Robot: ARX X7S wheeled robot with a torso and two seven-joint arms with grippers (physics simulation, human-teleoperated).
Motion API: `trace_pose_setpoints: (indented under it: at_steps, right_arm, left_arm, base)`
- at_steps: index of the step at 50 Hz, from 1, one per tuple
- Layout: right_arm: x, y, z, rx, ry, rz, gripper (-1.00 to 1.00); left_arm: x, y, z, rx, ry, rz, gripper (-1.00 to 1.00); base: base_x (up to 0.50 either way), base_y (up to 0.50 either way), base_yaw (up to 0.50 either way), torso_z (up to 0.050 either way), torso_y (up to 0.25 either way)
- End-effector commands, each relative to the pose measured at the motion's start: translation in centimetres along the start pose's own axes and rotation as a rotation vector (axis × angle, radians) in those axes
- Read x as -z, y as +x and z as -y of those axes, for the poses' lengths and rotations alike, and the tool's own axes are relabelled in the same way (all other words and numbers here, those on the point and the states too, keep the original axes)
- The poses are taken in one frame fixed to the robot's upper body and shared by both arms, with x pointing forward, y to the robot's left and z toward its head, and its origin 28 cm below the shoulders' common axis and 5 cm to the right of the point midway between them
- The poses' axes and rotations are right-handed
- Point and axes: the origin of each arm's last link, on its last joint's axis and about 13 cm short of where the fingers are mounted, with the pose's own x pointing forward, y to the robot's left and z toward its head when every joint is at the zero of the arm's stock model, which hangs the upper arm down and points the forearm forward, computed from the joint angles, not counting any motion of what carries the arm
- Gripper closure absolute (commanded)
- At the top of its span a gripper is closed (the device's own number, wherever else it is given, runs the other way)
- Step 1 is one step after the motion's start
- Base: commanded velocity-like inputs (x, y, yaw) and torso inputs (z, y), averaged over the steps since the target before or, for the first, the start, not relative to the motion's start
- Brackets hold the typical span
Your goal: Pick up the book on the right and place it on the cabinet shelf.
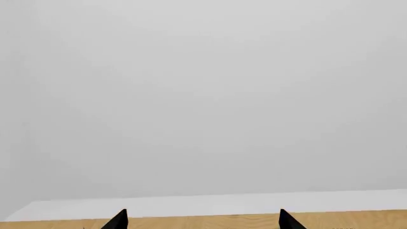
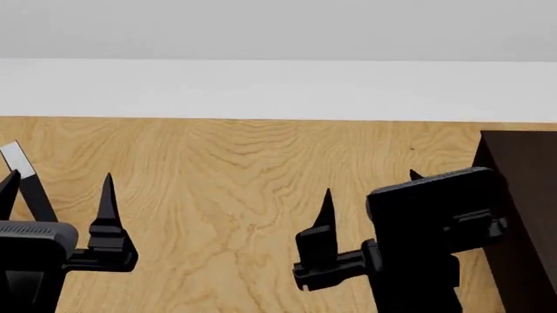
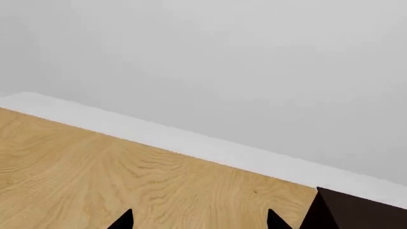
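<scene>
The book is not in view in any frame. The dark brown cabinet shows only as a top corner at the right edge of the head view, and as a corner in the right wrist view; no shelf board shows. My right gripper is open and empty over the wooden surface, just left of the cabinet. It also shows in the right wrist view, jaws wide apart. My left gripper is open and empty at the lower left. In the left wrist view only its two tips show.
A white strip and a plain grey wall run behind the wooden surface. A small pale slanted piece with a dark bar below it sits at the head view's left edge; I cannot tell what it is.
</scene>
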Motion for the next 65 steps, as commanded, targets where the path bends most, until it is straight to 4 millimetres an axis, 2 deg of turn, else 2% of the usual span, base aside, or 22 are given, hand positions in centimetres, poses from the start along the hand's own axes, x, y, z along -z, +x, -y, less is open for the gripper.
trace_pose_setpoints:
  at_steps: [1, 9, 15, 21, 30, 65]
  right_arm:
    - [-3.8, -0.6, 1.0, -0.152, -0.05, -0.158, -1.0]
    - [-5.1, -0.5, 2.0, -0.246, 0.009, -0.267, -1.0]
    - [-5.2, -1.1, 2.5, -0.341, 0.043, -0.358, -1.0]
    - [-4.9, -1.5, 2.2, -0.443, 0.054, -0.48, -1.0]
    - [-5.1, -2.2, 1.5, -0.486, 0.004, -0.61, -1.0]
    - [-4.1, -3.9, 0.3, -0.579, -0.098, -0.804, -1.0]
  left_arm:
    - [-0.3, -0.1, -0.1, 0.047, -0.005, -0.008, -1.0]
    - [-0.6, -0.3, -0.2, 0.063, -0.018, -0.005, -1.0]
    - [-0.7, -0.4, -0.2, 0.07, -0.021, 0.004, -1.0]
    - [-0.7, -0.5, -0.1, 0.08, -0.01, 0.01, -1.0]
    - [-1.0, -0.6, -0.3, 0.081, -0.014, 0.018, -1.0]
    - [-1.3, -0.8, -0.6, 0.091, -0.022, 0.022, -1.0]
  base:
    - [0.0, 0.0, 0.0, 0.0, 0.0]
    - [0.0, 0.0, 0.0, 0.0, 0.0]
    - [0.0, 0.0, 0.0, 0.0, 0.0]
    - [0.0, 0.0, 0.0, 0.0, 0.0]
    - [0.0, 0.0, 0.0, 0.0, 0.0]
    - [0.0, 0.0, 0.0, 0.0, 0.0]
